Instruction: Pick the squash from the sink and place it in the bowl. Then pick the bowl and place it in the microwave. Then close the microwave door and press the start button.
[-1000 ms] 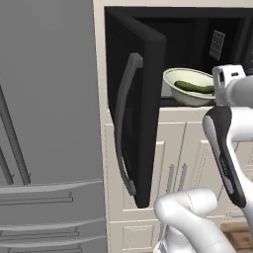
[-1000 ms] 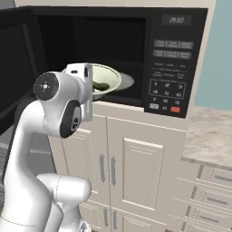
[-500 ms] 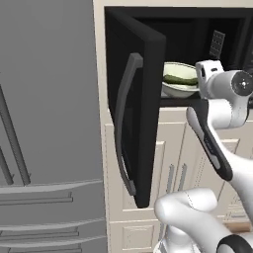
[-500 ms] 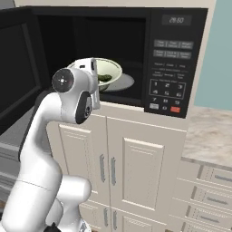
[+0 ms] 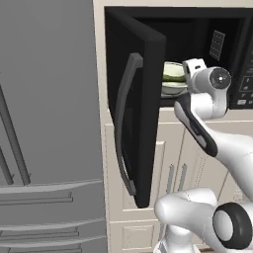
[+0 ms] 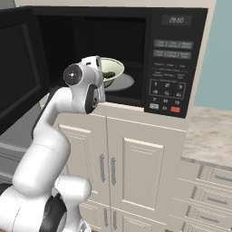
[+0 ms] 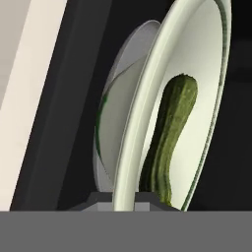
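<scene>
The pale greenish-white bowl (image 7: 142, 108) is held by its near rim, which passes between my gripper's (image 7: 125, 197) two fingertips; the gripper is shut on it. The dark green squash (image 7: 170, 138) lies inside the bowl. From the right base the bowl (image 6: 113, 70), with the squash (image 6: 108, 74) in it, is inside the open microwave (image 6: 174, 59), over the glass turntable (image 6: 124, 84). From the left base the bowl (image 5: 173, 74) shows just past the microwave door (image 5: 136, 113), which stands swung wide open to the left. The sink is out of view.
Grey fridge doors (image 5: 44, 123) stand left of the microwave. Cream cabinet doors (image 6: 136, 163) lie below it, and a marbled counter (image 6: 208, 131) runs to the right. The button panel with a red key (image 6: 175, 109) is on the microwave's right side.
The arm has reached forward and carried the bowl with the squash from the opening deeper into the microwave. The door has not moved.
</scene>
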